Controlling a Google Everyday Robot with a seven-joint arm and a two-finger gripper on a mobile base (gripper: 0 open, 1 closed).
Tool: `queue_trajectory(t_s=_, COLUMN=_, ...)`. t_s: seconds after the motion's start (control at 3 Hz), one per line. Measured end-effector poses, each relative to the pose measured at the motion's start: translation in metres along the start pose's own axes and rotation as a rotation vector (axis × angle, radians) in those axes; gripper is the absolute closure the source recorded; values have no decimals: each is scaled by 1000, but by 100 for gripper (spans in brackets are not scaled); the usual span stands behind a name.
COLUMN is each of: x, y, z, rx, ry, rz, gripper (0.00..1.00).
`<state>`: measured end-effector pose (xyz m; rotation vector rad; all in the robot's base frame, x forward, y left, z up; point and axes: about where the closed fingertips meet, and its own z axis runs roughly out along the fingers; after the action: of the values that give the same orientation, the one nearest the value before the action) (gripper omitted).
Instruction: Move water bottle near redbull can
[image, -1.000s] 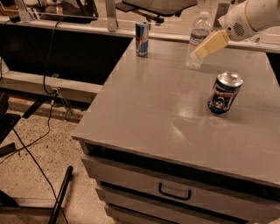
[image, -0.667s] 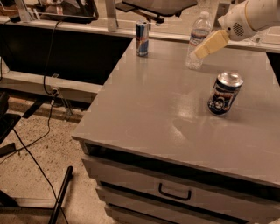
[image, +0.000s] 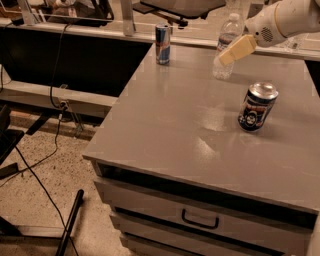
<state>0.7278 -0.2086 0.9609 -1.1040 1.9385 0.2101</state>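
The water bottle (image: 223, 67), clear with a white cap, stands upright near the middle of the grey table top's far edge. My gripper (image: 229, 54) reaches in from the upper right on its white arm and sits right at the bottle's middle, with a beige part crossing in front of it. The redbull can (image: 162, 44), slim and blue-and-silver, stands upright near the table's far left edge, well to the left of the bottle.
A wider dark navy can (image: 257, 106) with a round white logo stands at the right, in front of the bottle. Drawers (image: 200, 218) sit under the table top. Cables and a dark bench lie to the left on the floor.
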Motion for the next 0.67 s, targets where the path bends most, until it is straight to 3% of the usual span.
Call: queue_trajectory(t_s=0.67, x=-2, y=-24, z=26, rx=59, ry=-75, rz=41, gripper=0)
